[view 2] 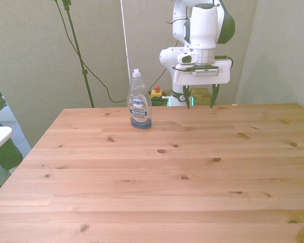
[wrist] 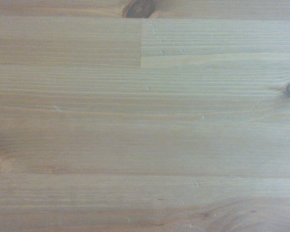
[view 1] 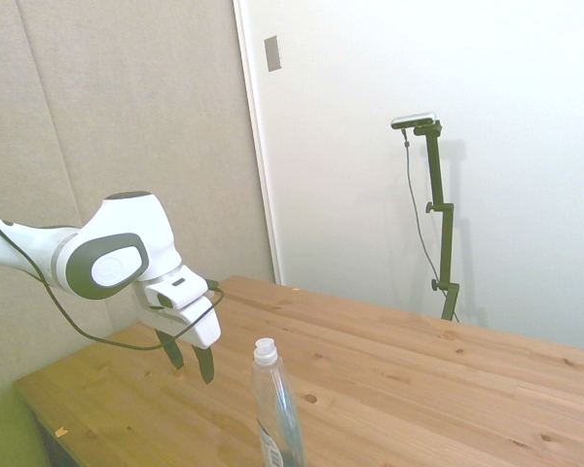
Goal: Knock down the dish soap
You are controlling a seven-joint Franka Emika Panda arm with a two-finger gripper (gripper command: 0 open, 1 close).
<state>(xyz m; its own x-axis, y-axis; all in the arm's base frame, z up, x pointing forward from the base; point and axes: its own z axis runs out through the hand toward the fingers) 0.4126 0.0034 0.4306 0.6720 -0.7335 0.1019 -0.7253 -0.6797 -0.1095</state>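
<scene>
Zero progress on the knock-down so far: the dish soap (view 2: 140,101) is upright on the counter (view 2: 157,172), near the far edge, cap up, label facing the front camera. Blue liquid sits only in the bottom part of the bottle, so it's probably light and top-easy to tip.

End effector (view 2: 198,99) hangs in the air above the far edge of the counter, off to the front view's right of the bottle, clearly apart from it, no contact. Fingers point down, spread wide, nothing between them. In the side view the end effector (view 1: 189,360) is beyond the bottle (view 1: 275,404) with a visible gap.

Wrist view shows only bare wood grain and a couple of knots; bottle not in it.

What's left, by my read: everything. Close the sideways gap towards the bottle, get to roughly neck or upper-body level, then push through until it topples. A low hit would likely just slide it along the wood.
</scene>
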